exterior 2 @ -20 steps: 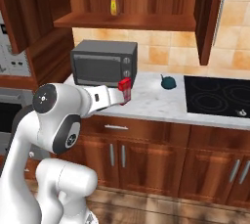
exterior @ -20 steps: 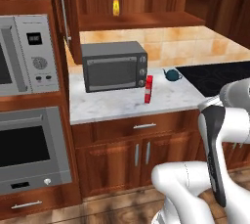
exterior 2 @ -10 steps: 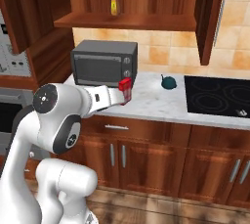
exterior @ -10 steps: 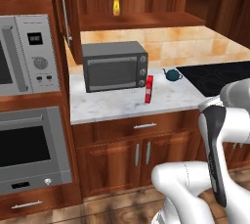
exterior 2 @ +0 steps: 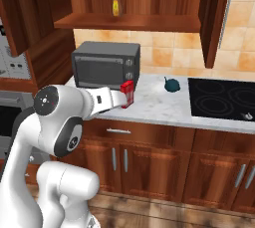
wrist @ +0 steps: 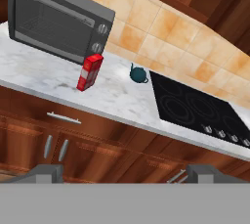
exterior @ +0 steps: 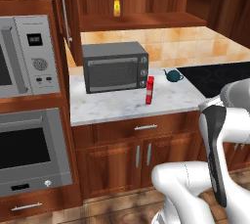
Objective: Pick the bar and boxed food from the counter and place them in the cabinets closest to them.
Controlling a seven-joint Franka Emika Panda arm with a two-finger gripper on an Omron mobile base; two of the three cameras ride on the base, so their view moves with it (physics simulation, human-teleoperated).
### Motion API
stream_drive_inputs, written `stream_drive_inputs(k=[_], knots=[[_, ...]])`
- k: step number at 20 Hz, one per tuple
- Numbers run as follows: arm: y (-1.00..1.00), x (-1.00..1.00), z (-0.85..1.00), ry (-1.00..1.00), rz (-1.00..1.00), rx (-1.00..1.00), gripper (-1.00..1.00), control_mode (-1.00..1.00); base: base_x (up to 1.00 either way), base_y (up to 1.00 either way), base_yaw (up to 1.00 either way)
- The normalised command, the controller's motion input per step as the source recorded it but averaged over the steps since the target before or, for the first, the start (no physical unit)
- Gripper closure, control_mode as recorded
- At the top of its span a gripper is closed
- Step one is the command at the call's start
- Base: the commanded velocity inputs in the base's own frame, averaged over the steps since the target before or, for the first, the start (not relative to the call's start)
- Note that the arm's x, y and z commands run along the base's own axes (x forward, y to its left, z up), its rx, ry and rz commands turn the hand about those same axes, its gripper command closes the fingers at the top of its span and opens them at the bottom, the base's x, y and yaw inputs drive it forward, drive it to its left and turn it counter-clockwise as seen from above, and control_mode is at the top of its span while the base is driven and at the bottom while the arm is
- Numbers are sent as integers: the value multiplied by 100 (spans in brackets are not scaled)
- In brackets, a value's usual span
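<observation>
A tall, slim red carton of boxed food (exterior: 150,90) (exterior 2: 127,93) (wrist: 90,72) stands upright on the white marble bench (exterior: 117,104) (exterior 2: 159,102) (wrist: 39,74), just in front of the right front corner of a dark grey toaster oven (exterior: 115,66) (exterior 2: 105,64) (wrist: 57,20) and apart from it. A little to its right, nearer the tiled back wall, sits a small teal kettle-shaped object (exterior: 172,75) (exterior 2: 171,85) (wrist: 138,75), and beyond that a black cooktop (exterior: 217,76) (exterior 2: 222,98) (wrist: 195,106) is set into the bench. Directly above the toaster oven is an open dark reddish-brown wall cabinet (exterior: 141,20) (exterior 2: 127,20) whose plank shelf carries a yellow bottle (exterior: 116,5) (exterior 2: 116,5); its door (exterior: 66,17) is swung open at the left, with a long vertical silver bar handle. Below the bench run wooden drawer and cupboard fronts with short silver handles. To the far left, a built-in silver microwave (exterior: 27,54) sits above a built-in oven (exterior: 31,152). The white robot arm is folded low in front of the bench, well short of the carton. In the hand view the end effector (wrist: 126,173) points toward the bench from above and away, its two fingertips (wrist: 48,171) set wide apart at the bottom edge with nothing between them. In the right base view the arm's forearm crosses in front of the carton's lower part.
</observation>
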Motion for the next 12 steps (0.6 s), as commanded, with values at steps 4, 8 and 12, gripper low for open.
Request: stream_drive_inputs(k=[4, 8, 12], knots=[[0, 0, 0, 0, 0, 0, -100, 100, 38, 0, 0], [0, 0, 0, 0, 0, 0, -100, 100, 38, 0, 0], [0, 0, 0, 0, 0, 0, -100, 100, 40, 1, 0]])
